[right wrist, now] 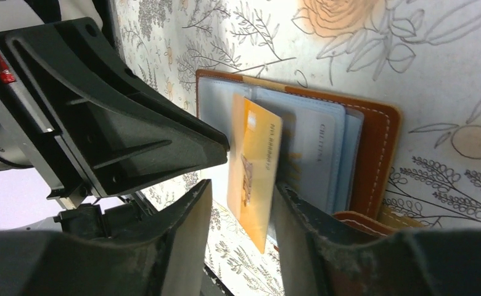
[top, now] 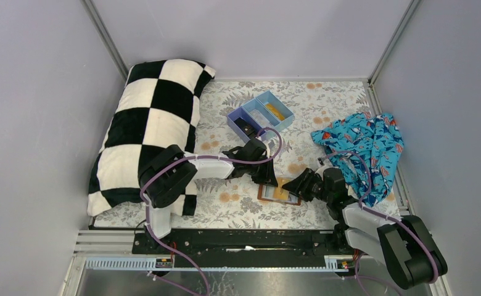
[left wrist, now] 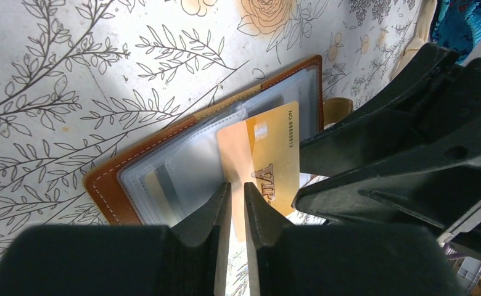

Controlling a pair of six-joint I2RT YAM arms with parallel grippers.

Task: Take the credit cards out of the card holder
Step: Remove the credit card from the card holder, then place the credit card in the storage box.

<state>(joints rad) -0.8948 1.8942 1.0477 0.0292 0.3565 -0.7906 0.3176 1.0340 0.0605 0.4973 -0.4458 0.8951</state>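
Gold credit card [left wrist: 269, 154] is sticking partly out of the card holder [left wrist: 111, 185], which is lying open at 6 o'clock of the blue tray [top: 233, 120] | left gripper [left wrist: 237, 206] is pinching the card's edge, jaws nearly closed | right gripper [right wrist: 243, 188] is straddling the card with jaws apart, gripping nothing | risk: the thin pinch slipping, or the unpinned holder dragging along with the card and the card dropping back

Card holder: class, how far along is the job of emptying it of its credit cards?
Done: the card holder lies open. In hand: the gold card is partly out, pinched by the left tool; the right tool stands open around it. Left: pale cards sit tucked inside the holder, so most of the job remains.
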